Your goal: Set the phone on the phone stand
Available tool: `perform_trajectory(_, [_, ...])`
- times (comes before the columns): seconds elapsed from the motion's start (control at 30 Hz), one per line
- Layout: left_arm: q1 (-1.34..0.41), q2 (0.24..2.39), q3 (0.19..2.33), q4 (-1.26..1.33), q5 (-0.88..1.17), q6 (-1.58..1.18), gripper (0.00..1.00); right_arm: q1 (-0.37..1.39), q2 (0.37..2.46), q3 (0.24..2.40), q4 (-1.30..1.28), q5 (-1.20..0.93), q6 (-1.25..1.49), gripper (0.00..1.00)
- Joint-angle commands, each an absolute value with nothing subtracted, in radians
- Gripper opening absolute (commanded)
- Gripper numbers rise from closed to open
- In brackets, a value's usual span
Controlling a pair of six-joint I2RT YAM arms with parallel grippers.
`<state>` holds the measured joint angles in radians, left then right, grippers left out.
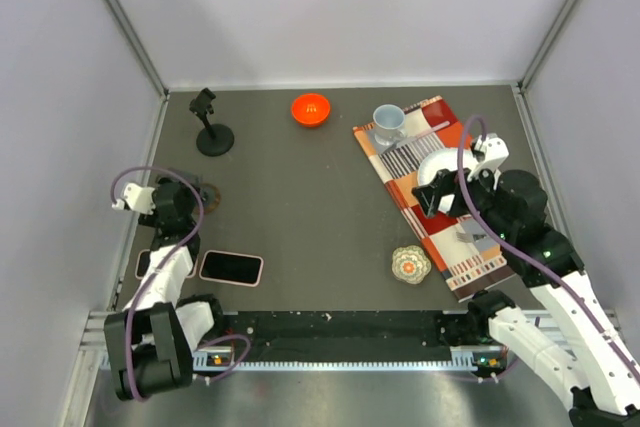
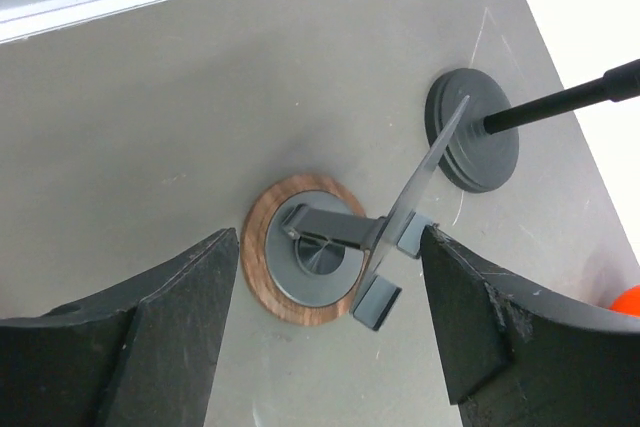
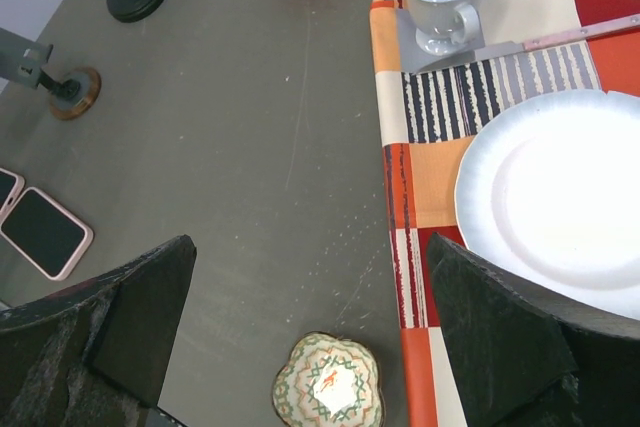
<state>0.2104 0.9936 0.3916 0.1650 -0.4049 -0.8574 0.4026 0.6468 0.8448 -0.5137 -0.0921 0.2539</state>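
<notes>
The wide-spread jaws of the left gripper straddle the phone stand, whose tilted plate rises into the gap and leaves little room between them. Beyond the stand and off to the gripper's left, bare desk gives free passage. Ahead and to its right the black pole stand blocks the way, its rod slanting outward. Ahead of the right gripper the desk is open. A patterned bowl sits well below the gripper, and the plate on the placemat lies well below it too.
</notes>
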Motion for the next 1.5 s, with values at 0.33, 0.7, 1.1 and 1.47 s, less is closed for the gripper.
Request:
perform_trajectory(0.33, [0.230, 1.104, 0.449, 0.364, -0.339, -0.736, 0.35, 0.396, 0.595, 0.825, -0.474, -0.089, 0.233, 0.99])
perform_trajectory(0.7, [0.227, 1.098, 0.445, 0.429, -0.080, -0.618, 0.00, 0.394, 0.583, 0.824, -0.476, -0.100, 0.245, 0.99])
perform_trajectory(1.1, [-0.115, 1.437, 0.710, 0.748, 0.949, -0.428, 0.00, 0.396, 0.572, 0.808, -0.477, -0.094, 0.250, 0.99])
perform_trajectory(1.47, [-0.258, 1.873, 1.336, 0.145, 1.382, -0.044, 0.00, 0.396, 0.522, 0.815, -0.505, -0.086, 0.227, 0.99])
